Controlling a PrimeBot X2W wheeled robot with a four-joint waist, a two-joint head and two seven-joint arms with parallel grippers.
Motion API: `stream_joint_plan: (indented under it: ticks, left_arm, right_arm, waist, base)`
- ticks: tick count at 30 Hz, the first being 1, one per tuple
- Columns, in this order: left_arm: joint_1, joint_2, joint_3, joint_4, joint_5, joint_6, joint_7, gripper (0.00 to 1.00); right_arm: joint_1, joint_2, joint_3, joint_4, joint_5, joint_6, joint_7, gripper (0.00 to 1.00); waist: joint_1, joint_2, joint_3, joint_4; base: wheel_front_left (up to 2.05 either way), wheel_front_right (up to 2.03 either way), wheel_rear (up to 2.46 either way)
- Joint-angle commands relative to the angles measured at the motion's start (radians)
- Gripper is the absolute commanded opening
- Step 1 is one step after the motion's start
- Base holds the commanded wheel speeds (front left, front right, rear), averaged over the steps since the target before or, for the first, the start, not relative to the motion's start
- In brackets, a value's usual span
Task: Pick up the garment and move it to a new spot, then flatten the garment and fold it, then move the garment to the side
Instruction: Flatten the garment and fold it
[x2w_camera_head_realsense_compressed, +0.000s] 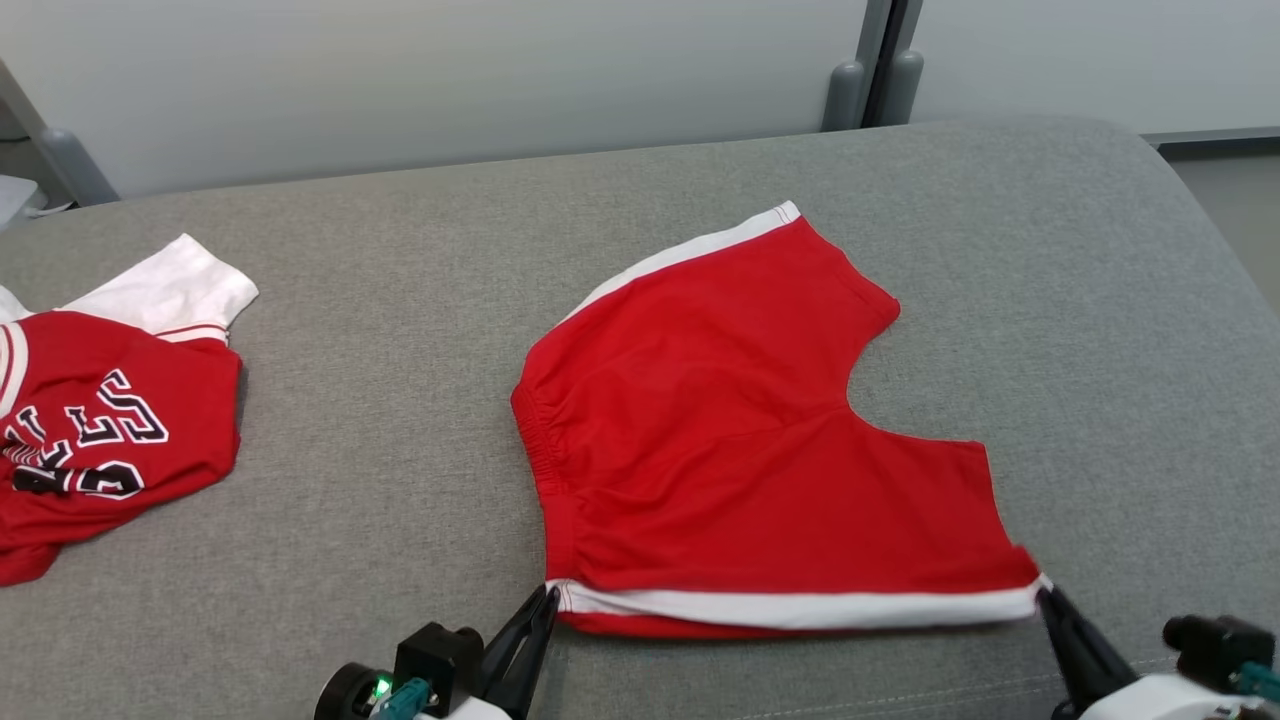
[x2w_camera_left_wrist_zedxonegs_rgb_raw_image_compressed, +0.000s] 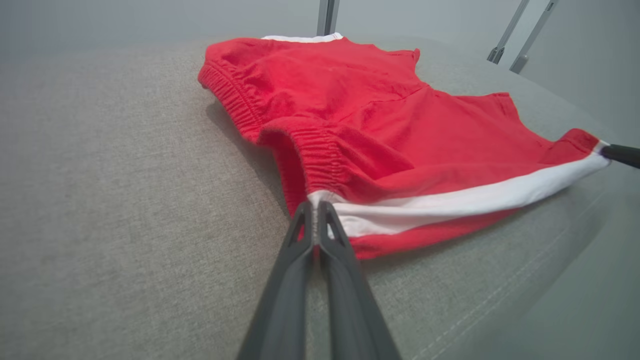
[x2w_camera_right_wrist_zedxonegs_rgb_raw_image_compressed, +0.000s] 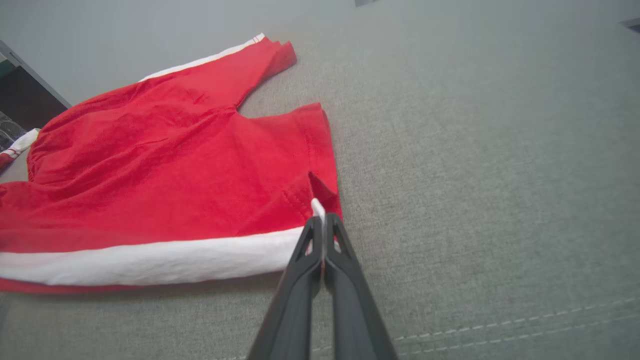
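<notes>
By the front edge of the grey cushion (x2w_camera_head_realsense_compressed: 400, 280), left gripper (x2w_camera_head_realsense_compressed: 548, 597) pinches the red shorts (x2w_camera_head_realsense_compressed: 720, 420) at the waistband, right gripper (x2w_camera_head_realsense_compressed: 1045, 595) at the hem; lift both evenly.

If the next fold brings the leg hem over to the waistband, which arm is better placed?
Right, probably: the right gripper is shut on the hem corner of the red shorts with white side stripe, while the left gripper pinches the waistband end.
</notes>
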Motion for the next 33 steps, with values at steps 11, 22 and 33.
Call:
stream_joint_plan:
  ticks: [11, 22, 33]
  left_arm:
    - [0.052, 0.034, 0.014, -0.218, -0.048, -0.013, 0.015, 0.0]
    - [0.145, 0.056, 0.019, -0.533, -0.143, -0.004, 0.123, 0.0]
    - [-0.029, 0.02, 0.016, -0.443, -0.305, -0.009, 0.166, 0.0]
  right_arm:
    - [0.071, -0.065, -0.13, -0.287, -0.104, 0.0, -0.006, 0.0]
    - [0.162, -0.067, -0.27, -0.464, -0.128, 0.0, 0.019, 0.0]
    - [-0.231, 0.026, -0.259, -0.192, -0.21, 0.0, 0.15, 0.0]
  waist:
    - [0.0, -0.0001, 0.014, -0.021]
    - [0.0, -0.0001, 0.021, -0.013]
    - [0.0, -0.0001, 0.1, 0.031]
  base:
    - [0.0, 0.0, 0.0]
    - [0.0, 0.0, 0.0]
    - [0.0, 0.0, 0.0]
